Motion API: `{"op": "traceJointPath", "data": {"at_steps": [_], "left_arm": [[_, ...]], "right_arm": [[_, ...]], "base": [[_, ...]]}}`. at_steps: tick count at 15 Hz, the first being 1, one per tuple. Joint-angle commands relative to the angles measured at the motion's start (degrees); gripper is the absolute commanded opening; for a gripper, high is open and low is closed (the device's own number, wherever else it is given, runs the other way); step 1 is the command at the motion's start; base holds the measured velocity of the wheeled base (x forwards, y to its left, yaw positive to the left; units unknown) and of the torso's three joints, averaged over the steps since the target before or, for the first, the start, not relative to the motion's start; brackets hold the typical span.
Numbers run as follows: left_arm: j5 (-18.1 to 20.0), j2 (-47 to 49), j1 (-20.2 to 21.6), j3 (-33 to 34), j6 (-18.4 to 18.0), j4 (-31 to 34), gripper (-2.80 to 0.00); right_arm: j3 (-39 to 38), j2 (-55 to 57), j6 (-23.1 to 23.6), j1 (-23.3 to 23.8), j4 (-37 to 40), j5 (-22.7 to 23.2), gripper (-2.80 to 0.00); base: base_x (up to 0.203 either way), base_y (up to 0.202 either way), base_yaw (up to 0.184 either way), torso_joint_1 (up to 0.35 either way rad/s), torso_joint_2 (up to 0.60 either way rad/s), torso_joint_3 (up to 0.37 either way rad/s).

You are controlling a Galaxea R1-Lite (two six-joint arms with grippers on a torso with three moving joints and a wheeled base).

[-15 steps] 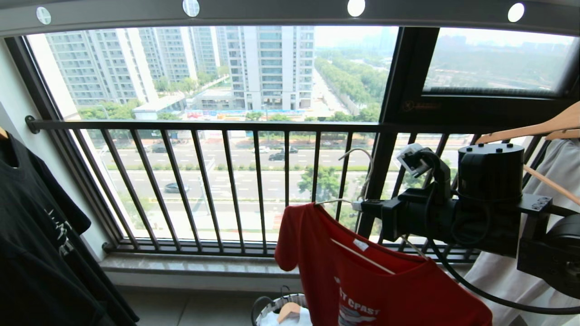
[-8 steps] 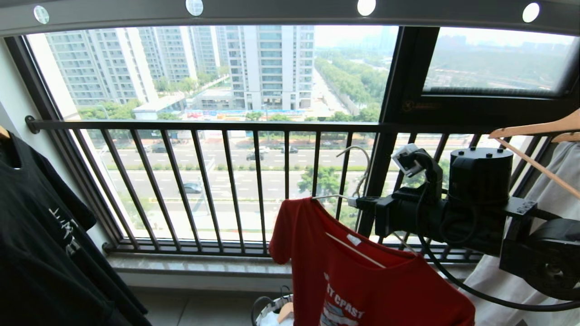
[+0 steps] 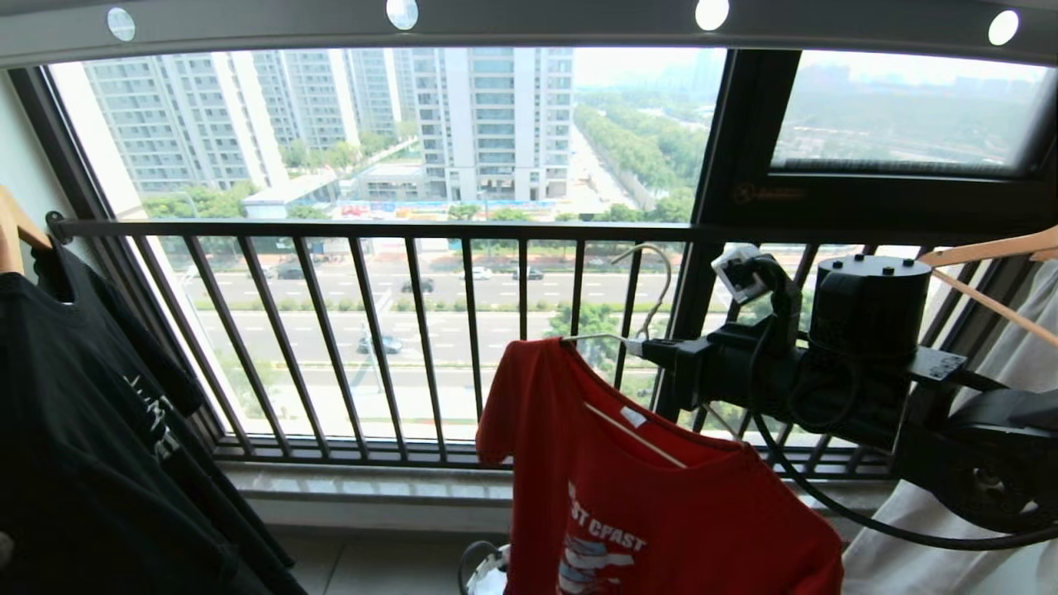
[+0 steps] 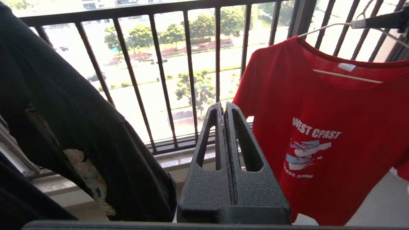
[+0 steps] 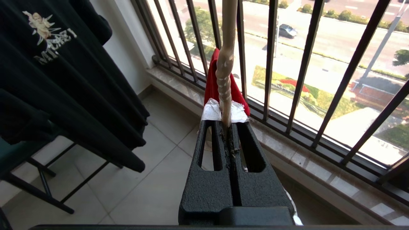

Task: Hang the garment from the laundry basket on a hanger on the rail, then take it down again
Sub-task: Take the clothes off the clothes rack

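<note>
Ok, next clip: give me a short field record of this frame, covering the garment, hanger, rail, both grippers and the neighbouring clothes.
garment: red T-shirt draped on the white wire hanger
hanger hook: free in the air, below the rail, not on it
right gripper: shut on the hanger's neck
left gripper: shut, empty, left of the T-shirt
laundry basket: on the floor under the shirt
neighbours: black T-shirt at left, pale garment at right

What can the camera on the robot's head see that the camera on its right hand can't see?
Only the head view shows the rail with its round holes overhead, the hanger hook below it, and the red T-shirt lettering. Only the right wrist view shows, close up, the right gripper shut on the hanger's stem. Both show the black T-shirt and the window railing.
</note>
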State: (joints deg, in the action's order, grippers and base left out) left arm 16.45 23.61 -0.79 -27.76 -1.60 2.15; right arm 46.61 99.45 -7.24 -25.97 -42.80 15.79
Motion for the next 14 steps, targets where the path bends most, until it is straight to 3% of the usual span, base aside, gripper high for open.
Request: {"op": "traceJointPath", "data": {"at_steps": [1, 3, 6, 10, 14], "left_arm": [[4.7, 15.0, -0.4, -7.0, 0.0, 0.2, -2.8], [9.2, 24.9, -5.6, -13.5, 0.1, 0.3, -2.8], [11.6, 37.2, -18.0, -17.8, 0.4, -0.1, -2.8], [12.3, 53.7, -24.2, -23.3, 1.5, -0.7, -2.8], [12.3, 70.6, -26.2, -29.0, 3.6, -6.9, -2.8]], "right_arm": [[2.2, 2.3, 0.0, 0.0, -0.3, 0.1, -2.8], [4.2, 5.8, 0.1, 0.0, -0.3, 0.2, -2.8], [11.1, 10.9, 0.1, 0.0, 0.0, -0.2, -2.8], [12.5, 11.8, 0.1, -0.1, 0.2, -0.3, -2.8], [13.7, 12.5, 0.2, -0.2, 0.1, -3.3, -2.8]], "base": [[0.0, 0.0, 0.0, 0.0, 0.0, 0.0], [0.0, 0.0, 0.0, 0.0, 0.0, 0.0], [0.0, 0.0, 0.0, 0.0, 0.0, 0.0], [0.0, 0.0, 0.0, 0.0, 0.0, 0.0], [0.0, 0.0, 0.0, 0.0, 0.0, 0.0]]}}
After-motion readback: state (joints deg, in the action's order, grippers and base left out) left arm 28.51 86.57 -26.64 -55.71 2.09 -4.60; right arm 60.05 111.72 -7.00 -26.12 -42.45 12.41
